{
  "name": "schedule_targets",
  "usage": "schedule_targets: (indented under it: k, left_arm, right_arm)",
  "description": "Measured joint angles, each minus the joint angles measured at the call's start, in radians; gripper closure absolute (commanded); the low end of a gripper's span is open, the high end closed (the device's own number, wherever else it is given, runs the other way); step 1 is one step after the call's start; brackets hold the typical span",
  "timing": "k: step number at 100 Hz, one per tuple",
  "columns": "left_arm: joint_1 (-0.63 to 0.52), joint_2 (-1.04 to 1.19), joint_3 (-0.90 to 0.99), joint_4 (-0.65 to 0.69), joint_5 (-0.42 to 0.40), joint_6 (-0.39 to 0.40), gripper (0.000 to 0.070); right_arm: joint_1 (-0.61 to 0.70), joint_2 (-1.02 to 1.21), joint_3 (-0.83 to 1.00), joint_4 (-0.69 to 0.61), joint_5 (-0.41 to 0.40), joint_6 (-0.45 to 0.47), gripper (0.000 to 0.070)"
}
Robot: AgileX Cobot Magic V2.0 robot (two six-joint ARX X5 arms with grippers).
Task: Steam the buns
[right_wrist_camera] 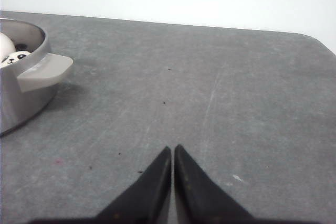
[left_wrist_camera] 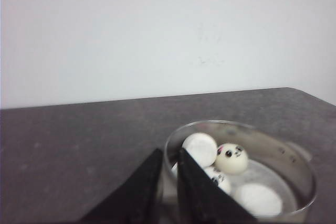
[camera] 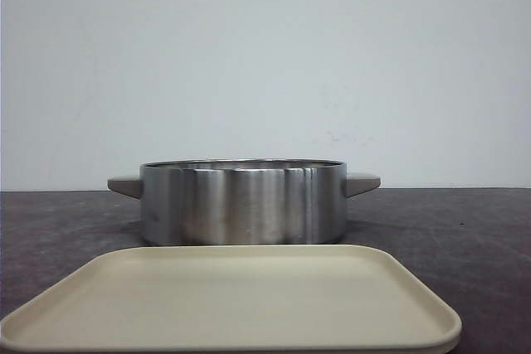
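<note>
Several white buns lie inside a round steel pot (camera: 243,202). In the left wrist view one bun shows its panda face (left_wrist_camera: 232,158), one is turned with its plain underside up (left_wrist_camera: 199,148), a third (left_wrist_camera: 218,178) is partly behind a finger, and another plain one (left_wrist_camera: 257,199) lies nearer. My left gripper (left_wrist_camera: 169,151) hovers on the near side of the pot (left_wrist_camera: 294,156), shut with a thin slit and nothing in it. My right gripper (right_wrist_camera: 172,148) is shut over bare table, well apart from the pot (right_wrist_camera: 26,93), where a bun (right_wrist_camera: 16,56) peeks over the rim. Neither gripper shows in the front view.
A beige tray (camera: 232,304) with nothing on it lies in front of the pot, at the table's near edge. The pot has two beige side handles (camera: 362,182) (right_wrist_camera: 44,71). A white wall stands behind the dark table.
</note>
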Motion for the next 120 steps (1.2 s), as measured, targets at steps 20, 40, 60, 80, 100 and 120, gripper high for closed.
schedule_targets:
  k: [20, 40, 60, 80, 100, 120]
  left_arm:
    - [0.105, -0.202, -0.166, 0.006, 0.001, -0.014, 0.0700]
    - [0.172, -0.274, -0.262, 0.014, 0.001, -0.018, 0.0700]
    - [0.180, -0.274, -0.269, -0.045, -0.003, -0.009, 0.0700]
    - [0.192, -0.274, -0.269, -0.172, -0.043, 0.025, 0.0700]
    - [0.217, -0.272, -0.269, -0.191, -0.053, 0.058, 0.0700]
    - [0.250, -0.272, -0.269, -0.191, -0.065, 0.084, 0.0700]
  right_arm:
    - [0.000, 0.000, 0.000, 0.000, 0.000, 0.000, 0.0693]
    - [0.000, 0.000, 0.000, 0.000, 0.000, 0.000, 0.0693]
    - [0.000, 0.000, 0.000, 0.001, 0.000, 0.000, 0.0693]
    - [0.000, 0.000, 0.000, 0.001, 0.000, 0.000, 0.0693]
    - [0.000, 0.000, 0.000, 0.001, 0.000, 0.000, 0.0693]
    - [0.000, 0.000, 0.000, 0.001, 0.000, 0.000, 0.0693]
